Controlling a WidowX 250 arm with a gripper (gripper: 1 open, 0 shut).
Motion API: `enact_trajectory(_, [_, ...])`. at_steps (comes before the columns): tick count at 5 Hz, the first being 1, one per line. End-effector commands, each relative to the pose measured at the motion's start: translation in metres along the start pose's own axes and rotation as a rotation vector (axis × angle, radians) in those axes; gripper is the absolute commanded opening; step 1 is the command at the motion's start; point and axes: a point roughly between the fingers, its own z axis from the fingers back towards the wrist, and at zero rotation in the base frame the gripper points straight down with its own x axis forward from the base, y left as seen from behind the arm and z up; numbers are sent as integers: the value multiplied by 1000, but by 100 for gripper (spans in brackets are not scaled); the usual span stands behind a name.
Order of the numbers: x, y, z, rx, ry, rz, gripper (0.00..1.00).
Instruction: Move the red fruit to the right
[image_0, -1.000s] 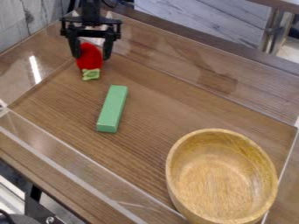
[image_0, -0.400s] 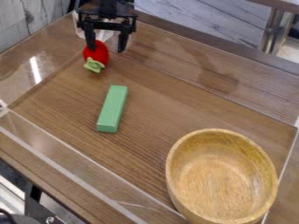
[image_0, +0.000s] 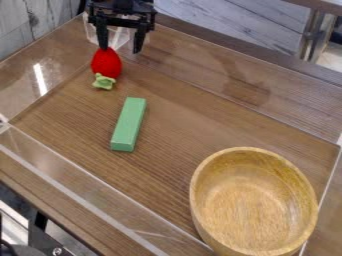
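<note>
The red fruit (image_0: 106, 65) is a small strawberry-like toy with a pale green leafy end pointing toward me. It lies on the wooden table at the upper left. My gripper (image_0: 119, 43) hangs just behind and slightly right of it, raised above the table. Its two dark fingers (image_0: 138, 40) stand apart, open, with nothing between them. The fruit is free of the fingers.
A flat green rectangular block (image_0: 128, 123) lies in the middle-left of the table. A large wooden bowl (image_0: 207, 196) sits at the lower right. Clear plastic walls (image_0: 27, 75) border the table on the left and front.
My gripper has risen and drawn back from the red fruit, which it straddled a second ago. The fruit stays on the table, only slightly shifted.
</note>
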Motion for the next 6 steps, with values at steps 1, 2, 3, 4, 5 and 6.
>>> enact_trajectory(1, [2,4,25,-3,-52,39,100])
enact_trajectory(2, [5,1,15,12,-41,43,100])
enact_trajectory(3, [6,-3,7,23,-30,44,100])
enact_trajectory(4, [11,-8,-6,41,-31,-11,0])
enact_trajectory(5, [11,-11,-3,34,-39,-63,0])
enact_trajectory(6, [1,-14,23,5,-55,-68,0])
